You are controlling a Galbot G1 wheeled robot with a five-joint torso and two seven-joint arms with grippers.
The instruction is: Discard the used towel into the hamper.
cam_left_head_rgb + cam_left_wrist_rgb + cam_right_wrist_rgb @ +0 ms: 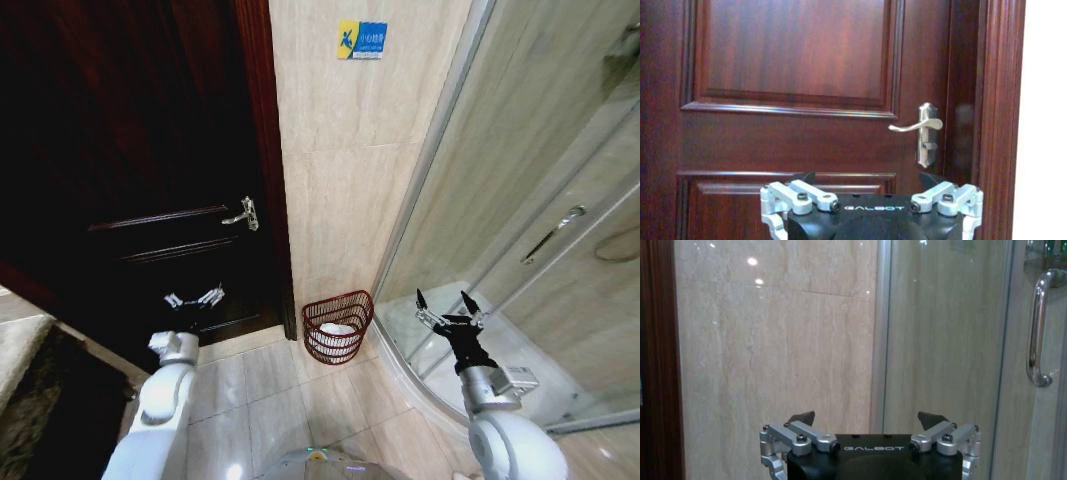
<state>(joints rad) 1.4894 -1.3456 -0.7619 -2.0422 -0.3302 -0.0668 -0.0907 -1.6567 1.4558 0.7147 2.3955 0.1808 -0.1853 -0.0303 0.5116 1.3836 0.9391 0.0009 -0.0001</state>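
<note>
Well apart, hamper (338,326) and right pincer (449,302)

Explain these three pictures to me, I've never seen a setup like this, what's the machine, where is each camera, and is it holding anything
This is a wheeled robot with two arms, in a bathroom. The wide picture comes from a camera on its head, looking down and forward. The other two come from cameras on its wrists, each looking out over that arm's own claw.

The left gripper is raised in front of a dark wooden door with a silver lever handle. The right gripper is raised beside the glass shower enclosure. Both are open and hold nothing.

On the tiled floor, against the wall beside the door frame, stands the hamper, a reddish-brown openwork basket. Something white lies inside, probably a towel.
</note>
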